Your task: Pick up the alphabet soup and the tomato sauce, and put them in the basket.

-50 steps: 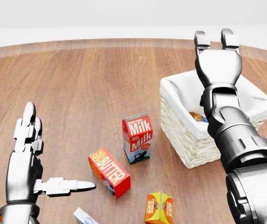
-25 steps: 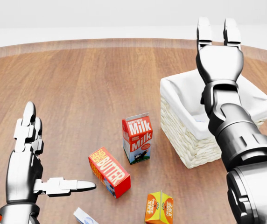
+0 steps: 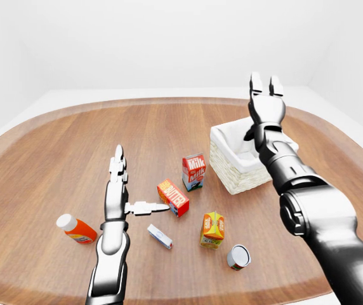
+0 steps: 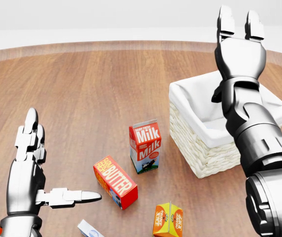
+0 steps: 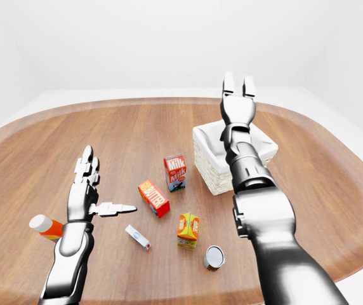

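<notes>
Apparently free of any load, the right hand [image 4: 239, 39] hangs over the basket [image 4: 200, 148] with fingers spread, while the left hand [image 3: 119, 184] hovers open-fingered near the butter box [image 3: 173, 197]. One can [image 3: 238, 257] lies on its side low on the wooden table [image 3: 54, 146]; which of the two it is, I cannot tell. White walls surround the table.

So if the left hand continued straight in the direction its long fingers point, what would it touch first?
Probably nothing: the left hand points up the view across bare table, with the butter box off to its right. Depth is uncertain.
</notes>
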Tool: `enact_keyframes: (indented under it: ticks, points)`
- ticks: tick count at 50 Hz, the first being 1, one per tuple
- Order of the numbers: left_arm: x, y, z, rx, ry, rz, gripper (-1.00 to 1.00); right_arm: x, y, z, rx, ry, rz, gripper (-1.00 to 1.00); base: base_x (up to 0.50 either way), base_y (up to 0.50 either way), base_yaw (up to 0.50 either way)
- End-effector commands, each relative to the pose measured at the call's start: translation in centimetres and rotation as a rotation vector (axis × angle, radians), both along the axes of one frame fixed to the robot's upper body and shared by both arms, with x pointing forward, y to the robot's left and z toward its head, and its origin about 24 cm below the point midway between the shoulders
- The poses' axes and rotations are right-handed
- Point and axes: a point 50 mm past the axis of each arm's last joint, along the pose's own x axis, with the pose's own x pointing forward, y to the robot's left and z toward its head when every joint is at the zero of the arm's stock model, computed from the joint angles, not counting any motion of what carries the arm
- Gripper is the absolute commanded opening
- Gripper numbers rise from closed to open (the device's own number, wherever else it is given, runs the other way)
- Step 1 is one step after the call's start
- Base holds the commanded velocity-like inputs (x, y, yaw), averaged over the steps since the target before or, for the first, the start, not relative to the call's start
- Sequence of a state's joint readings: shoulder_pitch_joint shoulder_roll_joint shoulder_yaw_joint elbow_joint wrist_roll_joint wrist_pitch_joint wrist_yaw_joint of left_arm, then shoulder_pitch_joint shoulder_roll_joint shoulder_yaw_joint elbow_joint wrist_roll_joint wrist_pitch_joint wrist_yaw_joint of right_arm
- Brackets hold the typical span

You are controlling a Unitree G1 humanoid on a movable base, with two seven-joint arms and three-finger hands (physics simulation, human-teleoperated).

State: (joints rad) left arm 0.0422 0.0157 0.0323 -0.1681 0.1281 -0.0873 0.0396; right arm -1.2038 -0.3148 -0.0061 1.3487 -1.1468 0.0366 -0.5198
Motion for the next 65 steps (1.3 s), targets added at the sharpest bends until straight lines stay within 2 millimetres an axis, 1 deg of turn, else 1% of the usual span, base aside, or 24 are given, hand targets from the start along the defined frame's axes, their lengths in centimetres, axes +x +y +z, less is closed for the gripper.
enact_keyframes:
  ticks: [1,6,11,14,21,22,25,28,35,49,58,64,65]
  points:
    - [0.0,0.0,-0.3,0.000,0.012,-0.003,1.00,-0.1,-0.3,-0.2,0.150,-0.011,0.025,1.00,0.00,0.00,0.00]
    - [0.0,0.0,-0.1,0.001,0.006,-0.004,1.00,-0.2,-0.6,-0.4,0.204,-0.015,0.031,1.00,0.00,0.00,0.00]
    - [0.0,-0.1,0.1,0.001,-0.002,-0.005,1.00,-0.4,-0.8,-1.1,0.237,-0.020,0.043,1.00,0.00,0.00,0.00]
    - [0.0,0.0,-0.4,0.001,0.016,-0.002,1.00,-0.5,-1.0,-1.3,0.265,-0.025,0.049,1.00,0.00,0.00,0.00]
    - [0.1,0.0,-0.4,0.002,0.016,-0.003,1.00,-0.6,-1.3,-1.6,0.295,-0.039,0.041,1.00,0.00,0.00,0.00]
    - [0.0,-0.1,-0.1,0.003,0.005,-0.005,1.00,-0.6,-1.2,-1.7,0.300,-0.040,0.041,1.00,0.00,0.00,0.00]
    - [0.0,0.0,-0.3,0.003,0.015,-0.003,1.00,-0.6,-1.2,-1.6,0.312,-0.046,0.043,1.00,0.00,0.00,0.00]
    - [-0.1,-0.1,0.0,0.003,-0.001,-0.006,1.00,-0.6,-1.2,-1.4,0.322,-0.059,0.047,1.00,0.00,0.00,0.00]
    - [-0.1,0.0,-0.2,0.003,0.011,-0.004,1.00,-0.8,-1.2,-1.7,0.323,-0.064,0.051,1.00,0.00,0.00,0.00]
    - [-0.1,0.0,-0.2,0.004,0.011,-0.004,1.00,-1.0,-1.0,-1.5,0.348,-0.089,0.083,1.00,0.00,0.00,0.00]
    - [-0.1,0.0,-0.2,0.004,0.011,-0.005,1.00,-1.7,-0.6,-1.4,0.385,-0.114,0.142,1.00,0.00,0.00,0.00]
    - [-0.1,0.0,-0.2,0.004,0.011,-0.004,1.00,-2.6,0.1,-1.1,0.396,-0.134,0.211,1.00,0.00,0.00,0.00]
    - [-0.1,0.0,-0.2,0.004,0.011,-0.004,1.00,-2.9,0.3,-0.8,0.405,-0.143,0.231,1.00,0.00,0.00,0.00]
